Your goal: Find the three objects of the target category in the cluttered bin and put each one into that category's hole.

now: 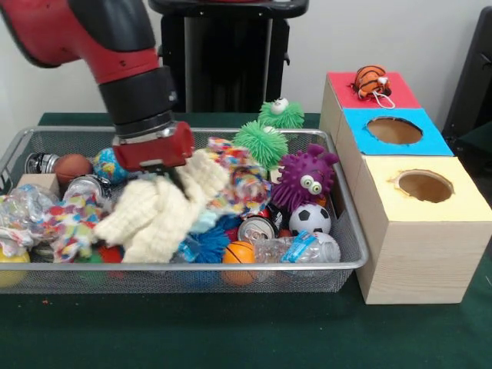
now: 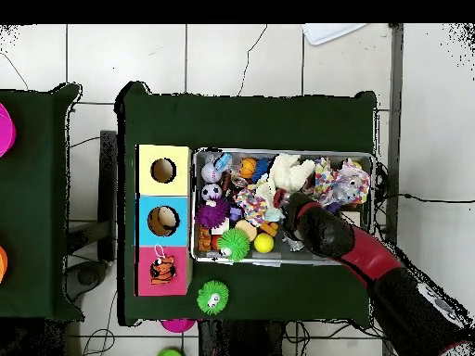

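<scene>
My gripper (image 1: pixel 156 154) is down in the wire bin (image 1: pixel 347 231), its red head pressed against a cream knitted cloth that hides its tips. In the overhead view the gripper (image 2: pixel 295 208) sits mid-bin beside the cream knitted cloth (image 2: pixel 286 174). Around it lie multicoloured spotted crumpled wrappings, a purple spiky monster (image 1: pixel 305 177), a green spiky ball (image 1: pixel 261 142), a soccer ball (image 1: pixel 310 219), a small basketball (image 1: pixel 240 253), cans (image 1: pixel 254 228) and a plastic bottle (image 1: pixel 304 247). The box beside the bin has a blue hole (image 1: pixel 394 130), a yellow hole (image 1: pixel 424 185) and a red section (image 1: pixel 346 91).
A striped tiger toy (image 1: pixel 372 81) lies on the red section. A second green spiky ball (image 2: pixel 213 298) rests on the green table outside the bin. The bin's left end holds another spotted crumpled wrapping, clear plastic, a brown ball (image 1: pixel 71 166) and a yellow ball (image 1: pixel 11 265).
</scene>
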